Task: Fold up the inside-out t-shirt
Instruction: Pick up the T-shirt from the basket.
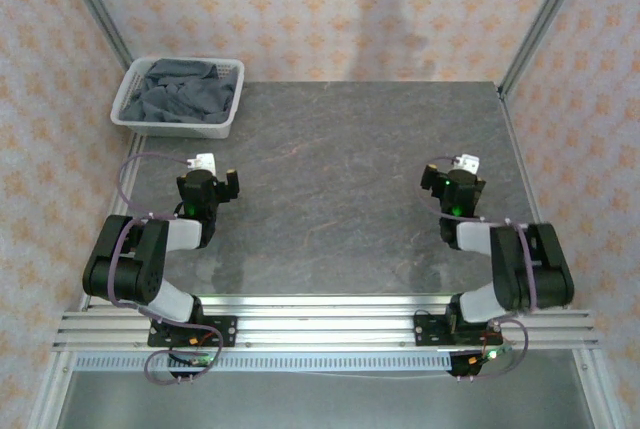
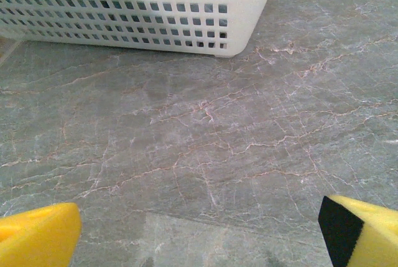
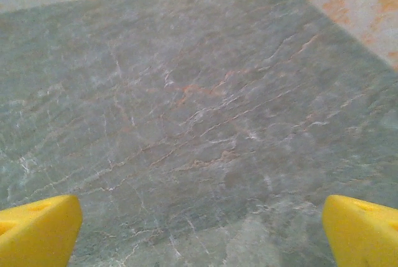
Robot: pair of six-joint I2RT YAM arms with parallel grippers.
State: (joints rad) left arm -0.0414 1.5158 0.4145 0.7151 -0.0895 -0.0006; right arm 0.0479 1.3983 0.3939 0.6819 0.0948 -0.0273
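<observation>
Slate-grey t-shirt [image 1: 178,97] lies crumpled in the upper-left basket [image 1: 170,130]; left gripper [image 1: 207,181] and right gripper [image 1: 455,185] gape empty, so best pinch one raised fold.

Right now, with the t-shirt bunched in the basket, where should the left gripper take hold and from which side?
I'd pinch a raised fold atop the t-shirt, coming straight down from above. It lies crumpled inside the white basket, whose mesh walls would likely block a sideways approach. The left gripper, open, is nearest.
</observation>
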